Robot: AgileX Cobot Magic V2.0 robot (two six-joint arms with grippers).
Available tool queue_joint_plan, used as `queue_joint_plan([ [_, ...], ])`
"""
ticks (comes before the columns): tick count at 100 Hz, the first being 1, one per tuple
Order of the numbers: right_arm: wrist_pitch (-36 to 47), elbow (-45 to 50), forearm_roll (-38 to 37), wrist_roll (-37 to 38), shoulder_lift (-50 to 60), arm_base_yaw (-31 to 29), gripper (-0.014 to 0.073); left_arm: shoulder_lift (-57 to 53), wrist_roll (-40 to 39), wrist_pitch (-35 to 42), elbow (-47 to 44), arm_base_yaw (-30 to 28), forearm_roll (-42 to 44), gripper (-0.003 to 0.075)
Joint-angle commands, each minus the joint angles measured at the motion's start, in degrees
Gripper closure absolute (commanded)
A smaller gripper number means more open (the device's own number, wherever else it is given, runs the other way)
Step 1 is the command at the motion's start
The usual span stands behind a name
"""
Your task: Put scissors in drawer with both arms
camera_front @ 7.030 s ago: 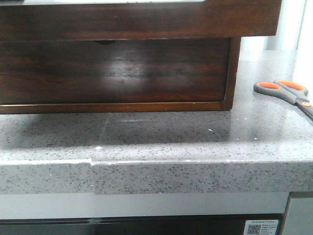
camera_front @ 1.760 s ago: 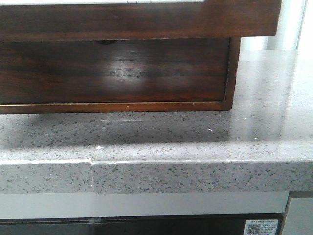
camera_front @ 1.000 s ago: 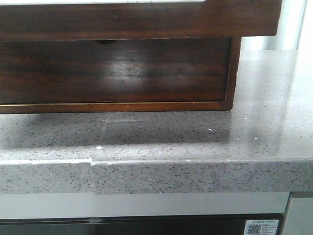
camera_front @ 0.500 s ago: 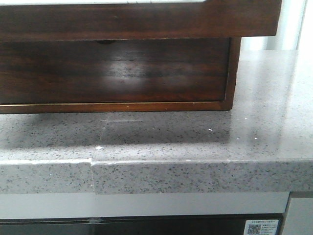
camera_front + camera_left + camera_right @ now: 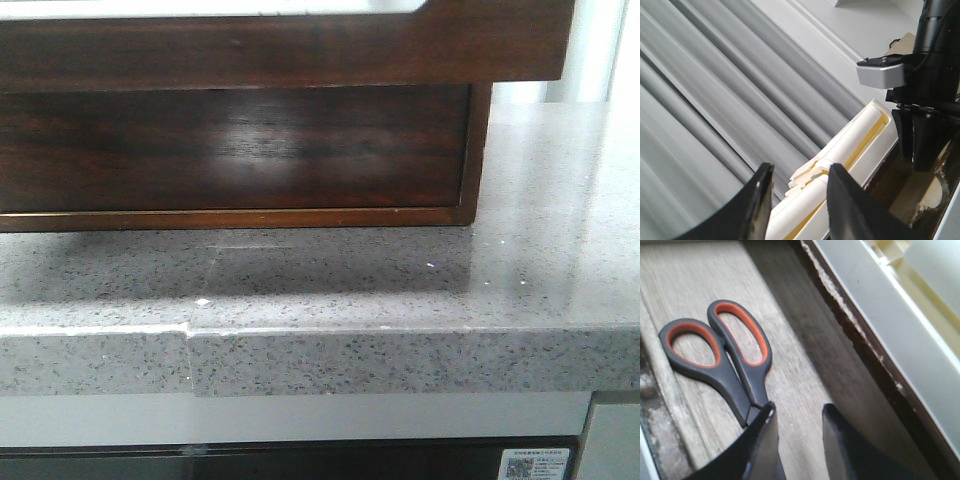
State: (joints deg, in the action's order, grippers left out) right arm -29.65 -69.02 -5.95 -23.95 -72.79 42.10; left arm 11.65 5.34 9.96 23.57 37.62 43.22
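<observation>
A speckled grey stone counter [image 5: 400, 290] runs across the front view, its glossy top catching pale reflections and its thick near edge broken by a seam left of centre. On it stands a dark brown wooden cabinet, whose lower front panel [image 5: 230, 150] sits recessed in its frame. Above it the drawer [image 5: 280, 45] juts toward the camera, casting a shadow on the stone below. A white wall shows at the far right behind the counter. The scissors [image 5: 722, 355] lie flat on the pale, rough wood floor of the drawer, orange-lined loops side by side; the blades are hidden behind the right gripper [image 5: 797, 435], whose black fingers stand parted with nothing between them, one tip just over the handles' neck. A dark drawer wall and a white ledge run alongside that floor. The left gripper [image 5: 797, 192] is also spread and empty, held up before grey pleated curtains [image 5: 715, 100] and a white sill with cream-coloured rolled material [image 5: 840, 160]; the other arm [image 5: 930, 100] hangs beyond it, over the wood.
</observation>
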Motion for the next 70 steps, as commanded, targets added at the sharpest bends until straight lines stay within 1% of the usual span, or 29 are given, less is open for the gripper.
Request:
queue_joint_plan([
  [1,3.69,-1.63,-0.55,0.01,3.61,0.09,0.0396,0.6,-0.67,1.84,1.86,0.37,-1.39,0.0479],
  [9,3.97,-1.63,-0.55,0.41,5.69,0.09,0.0445,0.6,-0.67,0.44,1.86,0.37,-1.39,0.0479],
  [26,4.0,-1.63,-0.55,0.5,11.28,0.09,0.0637,0.6,-0.67,-0.03,1.86,0.37,-1.39,0.0479],
  [29,3.9,-1.63,-0.55,1.0,12.28,0.09,0.0658,0.6,-0.67,-0.03,1.86,0.37,-1.39,0.048],
  [45,1.9,-1.52,-0.55,3.61,17.98,0.09,0.0662,0.6,-0.67,-0.03,1.86,0.37,-1.5,0.0485],
  [52,1.3,-1.39,-0.55,3.65,20.06,0.09,0.0662,0.6,-0.67,-0.03,1.86,0.37,-2.67,0.0527],
  [70,-0.13,-1.39,0.23,4.86,25.71,0.09,0.0662,0.6,-0.67,0.08,1.86,0.37,-8.48,0.0718],
])
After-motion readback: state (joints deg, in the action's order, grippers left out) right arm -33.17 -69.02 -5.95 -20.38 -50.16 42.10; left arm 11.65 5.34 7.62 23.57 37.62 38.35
